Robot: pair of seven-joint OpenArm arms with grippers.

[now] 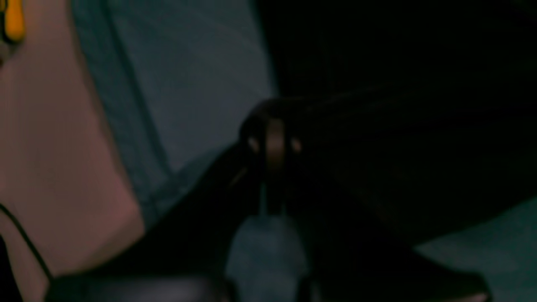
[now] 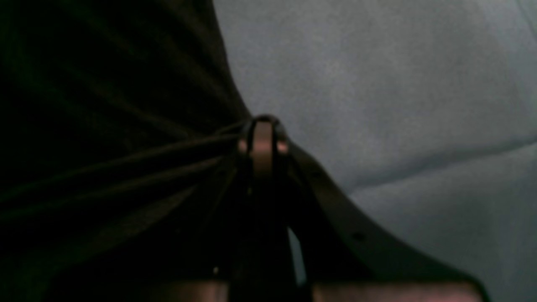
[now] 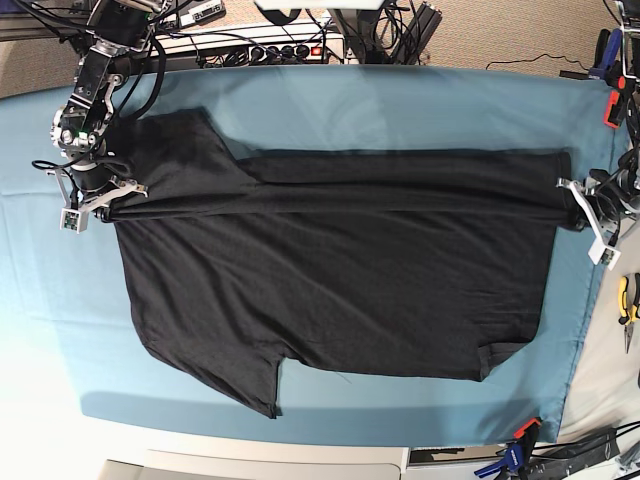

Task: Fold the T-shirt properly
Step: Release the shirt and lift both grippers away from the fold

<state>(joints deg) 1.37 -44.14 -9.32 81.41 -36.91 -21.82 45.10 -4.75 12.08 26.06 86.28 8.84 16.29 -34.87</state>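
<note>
The black T-shirt (image 3: pixel 330 270) lies spread on the teal table cloth (image 3: pixel 400 110), plain side up, with its far edge folded over toward the middle. My right gripper (image 3: pixel 112 200) is at the shirt's left end, shut on a pinch of black cloth; in the right wrist view the gripper (image 2: pixel 263 144) has cloth (image 2: pixel 105 126) gathered at its tips. My left gripper (image 3: pixel 572 210) is at the shirt's right end, shut on the fold's edge; in the left wrist view the gripper (image 1: pixel 275 144) has black cloth (image 1: pixel 398 126) draped over its closed tips.
Clamps (image 3: pixel 612 105) hold the cloth at the right edge and front right corner (image 3: pixel 520 440). Yellow-handled pliers (image 3: pixel 628 300) lie on the right, off the cloth.
</note>
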